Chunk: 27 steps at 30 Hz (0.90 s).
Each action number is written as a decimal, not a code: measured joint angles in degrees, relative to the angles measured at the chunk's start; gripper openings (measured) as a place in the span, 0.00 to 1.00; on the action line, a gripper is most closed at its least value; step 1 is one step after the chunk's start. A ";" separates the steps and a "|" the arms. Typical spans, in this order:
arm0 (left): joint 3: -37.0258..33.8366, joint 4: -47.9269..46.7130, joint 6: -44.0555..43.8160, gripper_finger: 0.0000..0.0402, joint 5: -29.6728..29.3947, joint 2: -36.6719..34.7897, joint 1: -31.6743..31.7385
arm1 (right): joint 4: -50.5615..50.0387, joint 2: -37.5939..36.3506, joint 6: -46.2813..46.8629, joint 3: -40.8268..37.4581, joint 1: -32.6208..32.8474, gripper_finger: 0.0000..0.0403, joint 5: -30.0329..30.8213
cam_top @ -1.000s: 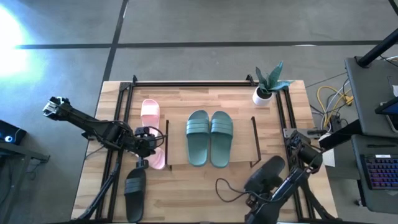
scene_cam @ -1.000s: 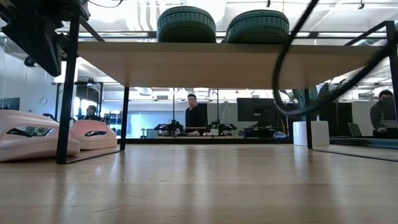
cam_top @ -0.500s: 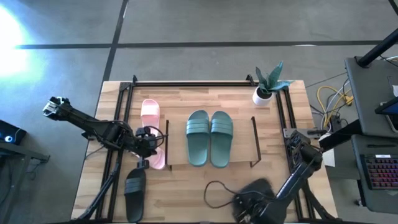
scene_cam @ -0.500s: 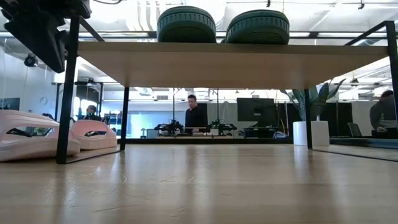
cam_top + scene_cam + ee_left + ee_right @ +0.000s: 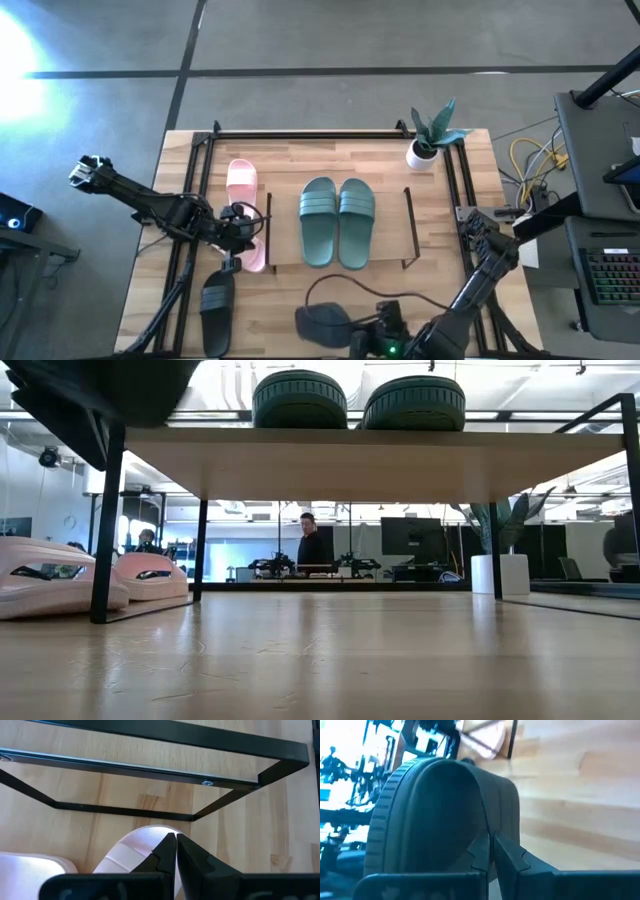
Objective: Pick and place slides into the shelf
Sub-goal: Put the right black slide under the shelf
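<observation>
While your shelf [image 5: 385, 235] carried both teal slides [image 5: 337, 222], your right gripper [image 5: 345, 335] hung before its front edge, jaws pinched on a black slide [image 5: 322, 322]; your left gripper [image 5: 250, 232], closed and empty, sat at the shelf's left frame above a pink slide [image 5: 256, 256].

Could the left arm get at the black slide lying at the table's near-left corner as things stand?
Probably yes. The black slide lies alone on the table, close to the left gripper. Nothing covers it. But that gripper is shut at a pink slide, so it would have to leave that first.
</observation>
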 joint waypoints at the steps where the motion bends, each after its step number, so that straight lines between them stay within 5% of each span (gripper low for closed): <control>1: 0.00 0.00 -0.01 0.00 0.00 0.00 0.00 | 1.97 0.12 -0.88 -0.88 -0.17 0.02 -0.75; 8: 0.00 -0.02 -0.18 0.00 -0.01 0.00 -0.24 | -0.11 3.14 1.25 -5.06 -1.53 0.07 -7.73; 18: 0.00 0.05 -6.16 0.00 0.09 0.02 -3.36 | 5.50 3.19 3.02 -4.90 -2.73 0.12 -8.02; 27: -0.07 4.07 -7.66 0.00 -1.16 0.02 -5.49 | 1.57 3.19 3.38 -3.31 -3.45 0.40 -9.24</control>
